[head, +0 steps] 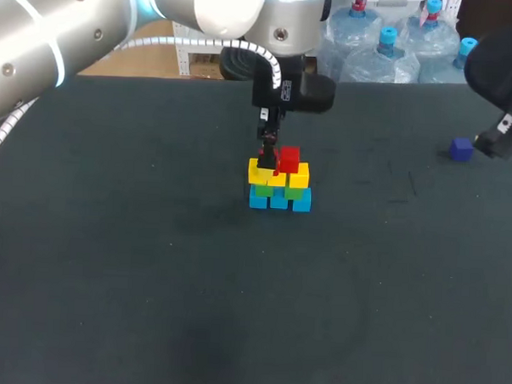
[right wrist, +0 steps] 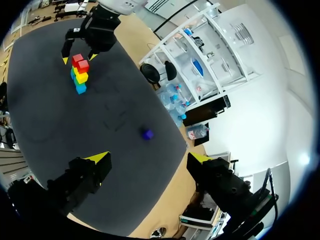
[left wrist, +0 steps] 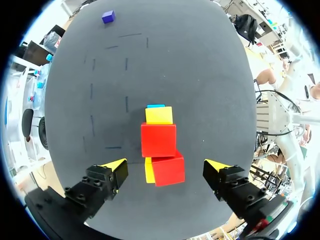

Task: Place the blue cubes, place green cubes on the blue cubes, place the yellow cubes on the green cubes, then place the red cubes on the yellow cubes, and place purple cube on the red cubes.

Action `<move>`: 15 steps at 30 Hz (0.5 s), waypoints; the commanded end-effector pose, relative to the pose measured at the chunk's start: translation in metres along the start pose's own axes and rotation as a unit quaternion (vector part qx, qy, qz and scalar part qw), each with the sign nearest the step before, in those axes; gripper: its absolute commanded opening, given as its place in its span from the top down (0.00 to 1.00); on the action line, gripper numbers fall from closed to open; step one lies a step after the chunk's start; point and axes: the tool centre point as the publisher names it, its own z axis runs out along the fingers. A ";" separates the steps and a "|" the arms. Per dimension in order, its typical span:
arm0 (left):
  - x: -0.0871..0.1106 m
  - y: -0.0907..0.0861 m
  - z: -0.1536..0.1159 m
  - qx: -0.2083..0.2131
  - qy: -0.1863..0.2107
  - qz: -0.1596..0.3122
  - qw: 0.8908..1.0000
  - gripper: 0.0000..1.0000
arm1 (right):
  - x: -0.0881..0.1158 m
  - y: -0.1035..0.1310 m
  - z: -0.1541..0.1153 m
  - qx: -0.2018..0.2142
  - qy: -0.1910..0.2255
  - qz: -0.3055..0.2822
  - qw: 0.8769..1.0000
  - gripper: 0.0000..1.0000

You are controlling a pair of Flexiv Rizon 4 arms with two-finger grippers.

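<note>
Wide open on left gripper (left wrist: 166,165), nothing held, hanging right over stack (head: 279,183) mid-table, two red cubes (left wrist: 158,140) between yellow tips but untouched, wide spread probably to avoid knocking anything. Under reds: yellow cubes (head: 298,174), green cubes (head: 264,191), blue cubes (head: 278,201) at bottom. Lone purple cube (head: 461,148) well apart on right side, just beside right gripper (right wrist: 148,156), also open and empty, probably parked for last pick

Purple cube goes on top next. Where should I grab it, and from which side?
Take the purple cube by two opposite side faces, coming straight down with the right gripper. It sits flat and alone on the table, so every side looks free, and that open gripper is the nearer one.
</note>
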 end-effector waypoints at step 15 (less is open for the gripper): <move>-0.001 0.007 0.004 -0.004 0.001 0.008 1.000 0.00 | -0.003 0.003 0.000 -0.003 -0.008 -0.008 1.000 0.00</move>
